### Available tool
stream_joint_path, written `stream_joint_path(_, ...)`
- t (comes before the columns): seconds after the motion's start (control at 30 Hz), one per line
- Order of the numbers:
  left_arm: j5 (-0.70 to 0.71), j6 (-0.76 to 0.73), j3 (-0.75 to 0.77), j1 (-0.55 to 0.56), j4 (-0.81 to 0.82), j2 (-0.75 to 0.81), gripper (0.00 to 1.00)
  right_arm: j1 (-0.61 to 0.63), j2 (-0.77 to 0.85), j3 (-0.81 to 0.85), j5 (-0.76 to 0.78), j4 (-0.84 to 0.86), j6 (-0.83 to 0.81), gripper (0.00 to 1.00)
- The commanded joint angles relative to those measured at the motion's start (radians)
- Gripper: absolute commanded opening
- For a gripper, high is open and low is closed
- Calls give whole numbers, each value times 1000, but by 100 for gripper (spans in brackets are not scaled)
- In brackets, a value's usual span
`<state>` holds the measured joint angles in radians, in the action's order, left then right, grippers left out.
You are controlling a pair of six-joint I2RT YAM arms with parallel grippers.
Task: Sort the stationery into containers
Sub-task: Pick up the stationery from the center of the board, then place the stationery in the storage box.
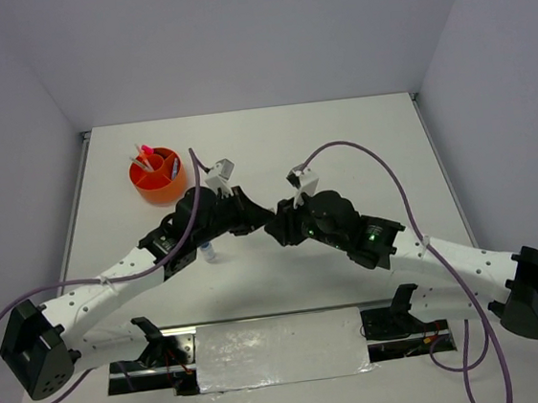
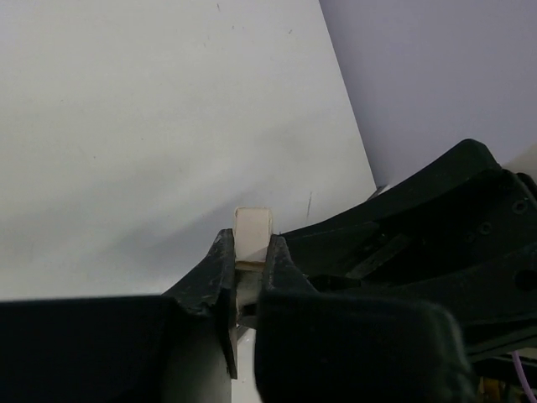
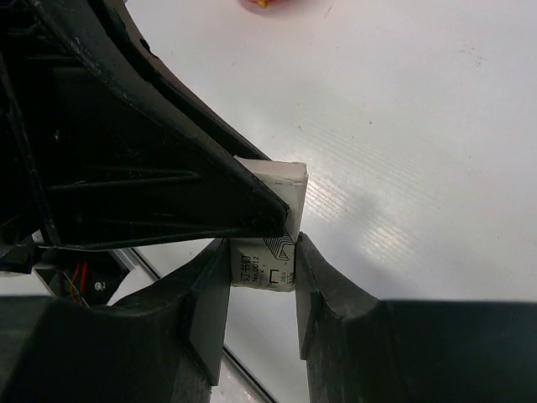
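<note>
Two-sided grip: clenched on one white box of staples, left end effector at plain end, right end effector at printed end.
Staple box position: mid-air between arms, above worktop, well apart from orange organiser.
Likely reason: handover toward left arm, nearer organiser.
Next need: probably right-side release.
Risk: tugging while doubly held.

White table, matte, fills most of the top view. Plain pale lavender-grey walls on three sides: back wall, left wall, right wall. Thin metal edge strip along table's left side. Glossy white sheet at near edge. Light even, soft glare patch on tabletop.
</note>
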<state>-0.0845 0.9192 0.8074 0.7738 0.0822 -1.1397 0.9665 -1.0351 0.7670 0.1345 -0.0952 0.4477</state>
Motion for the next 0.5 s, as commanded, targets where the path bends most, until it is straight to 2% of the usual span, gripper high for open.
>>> stream_joint_path(0.0, 17, -38, 62, 5, 16, -12, 0, 8, -2, 37, -50, 78, -18, 30)
stream_joint_path(0.03, 28, -60, 102, 5, -11, -21, 0, 8, 7, 22, -71, 83, -18, 78)
stream_joint_path(0.07, 78, -128, 136, 1, -53, -29, 0, 8, 18, 9, -73, 92, -21, 99)
stream_joint_path(0.1, 128, -172, 218, -5, -182, -47, 0, 5, 32, -15, -67, 91, -23, 100)
stream_joint_path(0.13, 178, -218, 255, -14, -234, -58, 0, 0, 68, -30, -31, 83, -21, 100)
stream_joint_path(0.23, 395, -486, 383, -88, -396, -126, 0, -37, 174, -96, 23, 37, -21, 100)
stream_joint_path(0.27, 472, -522, 419, -164, -447, -153, 0, -49, 203, -127, 33, 11, -18, 100)
stream_joint_path(0.3, 489, -554, 494, -206, -535, -208, 0, -60, 267, -141, 37, -1, -17, 100)
stream_joint_path(0.33, 499, -583, 522, -256, -556, -230, 0, -75, 300, -153, 43, -11, -15, 100)
stream_joint_path(0.37, 426, -591, 567, -383, -567, -261, 0, -83, 328, -176, 48, -27, -15, 100)
stream_joint_path(0.4, 376, -595, 587, -449, -570, -273, 0, -86, 378, -184, 50, -35, -18, 100)
stream_joint_path(0.43, 352, -592, 602, -582, -567, -287, 0, -91, 400, -196, 48, -52, -24, 100)
stream_joint_path(0.47, 330, -585, 602, -652, -573, -287, 0, -91, 418, -201, 40, -60, -26, 100)
